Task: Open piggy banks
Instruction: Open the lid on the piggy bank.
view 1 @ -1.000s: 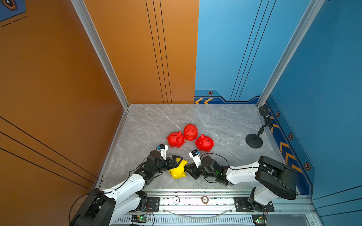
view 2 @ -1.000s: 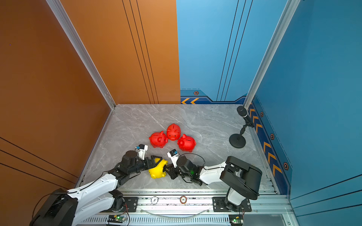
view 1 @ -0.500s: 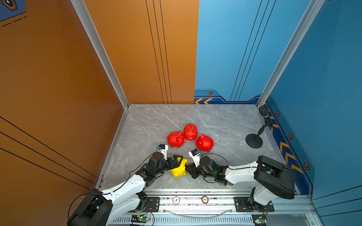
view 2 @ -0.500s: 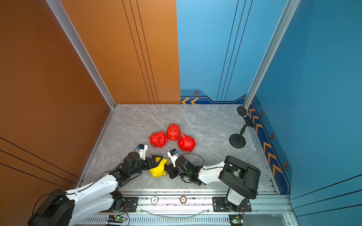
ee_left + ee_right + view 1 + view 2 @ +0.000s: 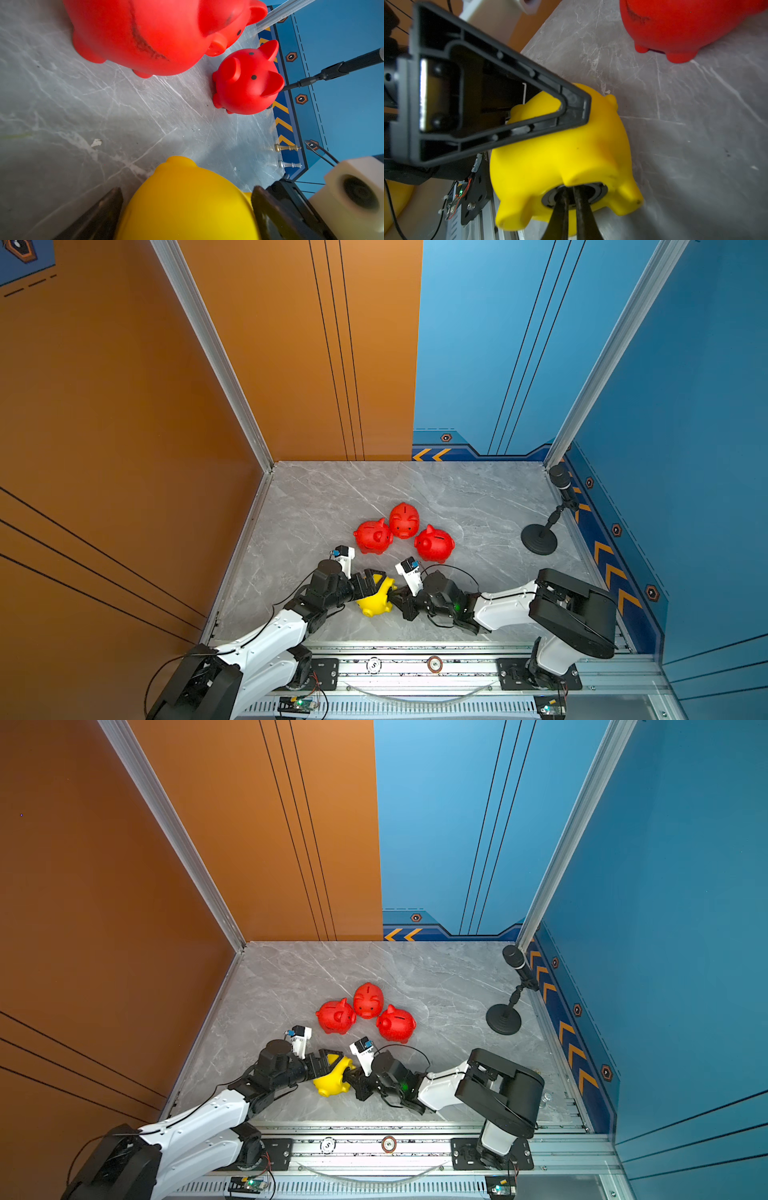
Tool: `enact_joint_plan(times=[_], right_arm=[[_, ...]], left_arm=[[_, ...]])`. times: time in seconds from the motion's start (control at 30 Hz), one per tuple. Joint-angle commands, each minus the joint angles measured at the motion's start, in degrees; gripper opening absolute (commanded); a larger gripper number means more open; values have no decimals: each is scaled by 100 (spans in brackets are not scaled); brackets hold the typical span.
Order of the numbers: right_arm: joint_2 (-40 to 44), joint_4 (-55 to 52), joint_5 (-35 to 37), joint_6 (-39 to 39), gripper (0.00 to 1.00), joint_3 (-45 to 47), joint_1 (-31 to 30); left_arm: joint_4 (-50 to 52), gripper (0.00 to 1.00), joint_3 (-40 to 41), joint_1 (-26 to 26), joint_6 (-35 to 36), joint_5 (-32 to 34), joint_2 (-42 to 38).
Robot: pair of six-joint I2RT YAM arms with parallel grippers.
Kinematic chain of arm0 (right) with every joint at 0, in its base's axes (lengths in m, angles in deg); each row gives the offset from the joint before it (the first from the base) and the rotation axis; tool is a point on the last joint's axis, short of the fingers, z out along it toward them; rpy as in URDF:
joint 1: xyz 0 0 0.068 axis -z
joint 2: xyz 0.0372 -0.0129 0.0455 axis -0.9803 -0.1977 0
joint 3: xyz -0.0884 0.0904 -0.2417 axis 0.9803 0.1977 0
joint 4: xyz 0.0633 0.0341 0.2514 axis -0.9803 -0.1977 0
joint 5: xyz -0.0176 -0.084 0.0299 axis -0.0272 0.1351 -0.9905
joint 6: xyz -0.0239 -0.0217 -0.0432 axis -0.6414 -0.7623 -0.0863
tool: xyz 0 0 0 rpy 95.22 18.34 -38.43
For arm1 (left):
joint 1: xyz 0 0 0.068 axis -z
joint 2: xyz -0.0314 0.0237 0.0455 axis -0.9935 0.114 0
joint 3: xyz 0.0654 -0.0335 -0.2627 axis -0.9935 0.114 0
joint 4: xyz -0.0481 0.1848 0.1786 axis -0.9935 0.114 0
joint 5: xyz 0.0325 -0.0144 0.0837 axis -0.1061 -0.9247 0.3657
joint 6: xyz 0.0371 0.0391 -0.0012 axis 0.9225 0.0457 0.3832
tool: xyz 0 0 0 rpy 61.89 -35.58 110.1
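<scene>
Three red banks (image 5: 404, 520) stand near one yellow bank (image 5: 374, 603).

Colours were pretty loud here: one yellow piggy bank (image 5: 374, 605) near the front, with three red piggy banks (image 5: 404, 520) behind it, all with tiny black dot eyes and dark slots. The table (image 5: 316, 506) was grey marble with white veins. The orange wall (image 5: 124, 406) on the left and the blue wall (image 5: 685, 406) on the right both had thin dark lines, plus orange chevrons on a navy strip (image 5: 614, 572). The left arm (image 5: 270, 639) and right arm (image 5: 503, 605) were white with black joints, and the mic stand (image 5: 539, 539) was black.
</scene>
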Motion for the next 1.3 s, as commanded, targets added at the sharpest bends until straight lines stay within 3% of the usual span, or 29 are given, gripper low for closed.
enact_joint_plan(times=[0.0, 0.37, 0.57, 1.27], right_arm=[[-159, 1014, -792, -162, 12, -184, -81], [-400, 925, -435, 69, 0, -374, -44], [-362, 934, -174, 22, 0, -351, -99], [287, 139, 693, -1736, 0, -2, -652]], left_arm=[[928, 98, 152, -49, 297, -643, 304], [659, 98, -16, -54, 318, -859, 902], [588, 98, -80, 45, 311, -856, 1103], [263, 98, -325, 555, 214, -687, 2082]])
